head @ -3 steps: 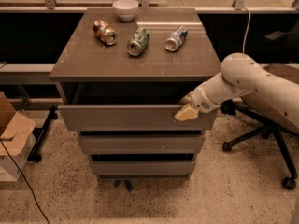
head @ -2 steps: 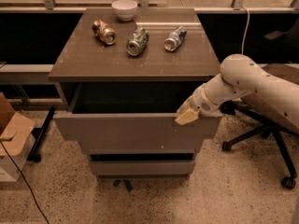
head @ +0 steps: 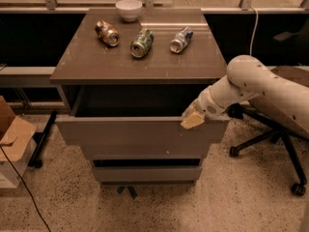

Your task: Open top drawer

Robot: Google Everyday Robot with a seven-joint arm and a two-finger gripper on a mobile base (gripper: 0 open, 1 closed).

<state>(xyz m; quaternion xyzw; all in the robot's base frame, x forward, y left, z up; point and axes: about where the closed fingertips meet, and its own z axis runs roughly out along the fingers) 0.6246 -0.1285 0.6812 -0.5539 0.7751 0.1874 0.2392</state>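
Now the top drawer (head: 135, 138) is seen pulled well out of the cabinet (head: 140, 66), its flat front panel standing forward of the cabinet top and a dark interior being exposed behind it. Compared with one second ago, when a smaller gap was shown, the front has been brought much farther forward and lower in the view, so that the drawer front beneath it is now covered; against the picture shortly after that one, little further travel is noticed. The gripper (head: 193, 120) is placed at the upper edge of the drawer front, near its right end, almost where it was before; whether it is apart, together or clamped on the panel cannot be told. One lower drawer (head: 145, 173) is left closed below. On the cabinet top, three cans (head: 142, 42) lying on their sides and a white bowl (head: 129, 8) at the back edge are found unmoved. A cardboard box (head: 12, 139) is seen on the floor to the left, and an office chair (head: 263, 138) behind the arm to the right.
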